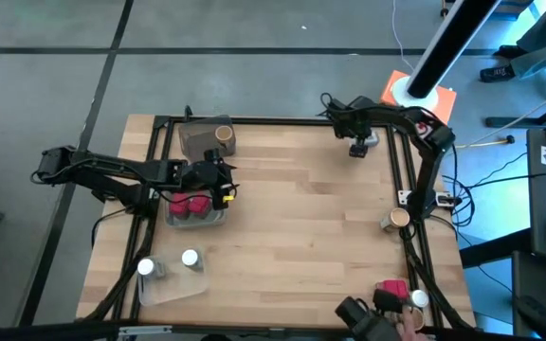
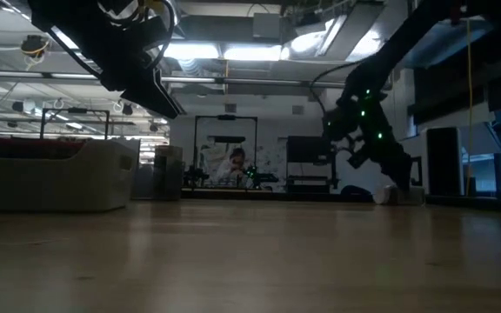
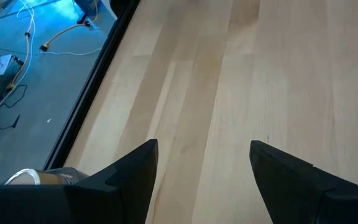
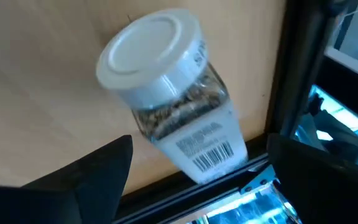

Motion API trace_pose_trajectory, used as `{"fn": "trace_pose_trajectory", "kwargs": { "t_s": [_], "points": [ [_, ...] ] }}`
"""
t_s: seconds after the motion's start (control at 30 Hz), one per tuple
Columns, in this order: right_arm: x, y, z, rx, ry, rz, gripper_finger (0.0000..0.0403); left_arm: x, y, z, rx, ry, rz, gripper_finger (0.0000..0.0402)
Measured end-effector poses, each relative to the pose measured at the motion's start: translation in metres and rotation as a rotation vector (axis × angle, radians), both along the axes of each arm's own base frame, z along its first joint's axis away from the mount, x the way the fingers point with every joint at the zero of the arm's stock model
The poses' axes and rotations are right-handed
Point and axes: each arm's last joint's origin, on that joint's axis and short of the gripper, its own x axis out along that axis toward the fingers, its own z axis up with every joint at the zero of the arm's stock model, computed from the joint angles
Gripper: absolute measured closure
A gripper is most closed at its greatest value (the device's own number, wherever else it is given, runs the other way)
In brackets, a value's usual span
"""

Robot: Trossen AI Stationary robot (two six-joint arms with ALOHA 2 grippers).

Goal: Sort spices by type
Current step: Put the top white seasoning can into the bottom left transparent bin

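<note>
High view is taking in the whole tabletop (image 1: 292, 208): the left gripper (image 1: 218, 185) is hanging over a clear tray (image 1: 171, 218) holding red packets (image 1: 190, 206), its fingers (image 3: 135, 168) standing apart with nothing between them. A grey tray (image 1: 197, 142) just behind is carrying a brown-topped jar (image 1: 224, 134). Two white-capped jars (image 1: 190, 258) are sitting on a clear sheet (image 1: 173, 282) at the near left. Another brown-topped jar (image 1: 396, 219) is standing at the right edge.

At the far right corner, the right gripper (image 1: 387, 303) is hovering beside a white-capped jar (image 1: 418, 299), fingers spread wide and holding nothing. Only the right wrist view is showing this jar (image 4: 166, 93) close: clear glass, dark seasoning inside, a barcode on its white label, its other lettering too blurred to read.

Low view is adding the room behind, where a person (image 2: 233, 163) is sitting far off.
</note>
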Motion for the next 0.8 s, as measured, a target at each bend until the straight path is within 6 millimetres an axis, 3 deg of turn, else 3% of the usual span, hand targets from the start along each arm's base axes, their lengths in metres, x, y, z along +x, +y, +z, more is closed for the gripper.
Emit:
{"fn": "trace_pose_trajectory", "kwargs": {
  "t_s": [0.27,0.63,0.8],
  "points": [
    [0.001,-0.004,-0.023,0.020,0.110,0.044,0.0046,0.000,0.000,0.000,0.001,0.000,0.000,0.0163],
    [0.004,-0.007,-0.024,0.049,0.095,0.129,0.0183,0.000,0.000,0.000,0.001,0.000,0.000,0.0163],
    [0.006,-0.007,-0.023,0.040,0.100,0.149,0.0191,0.000,0.000,0.000,0.001,0.000,-0.001,0.0163]
  ]
}}
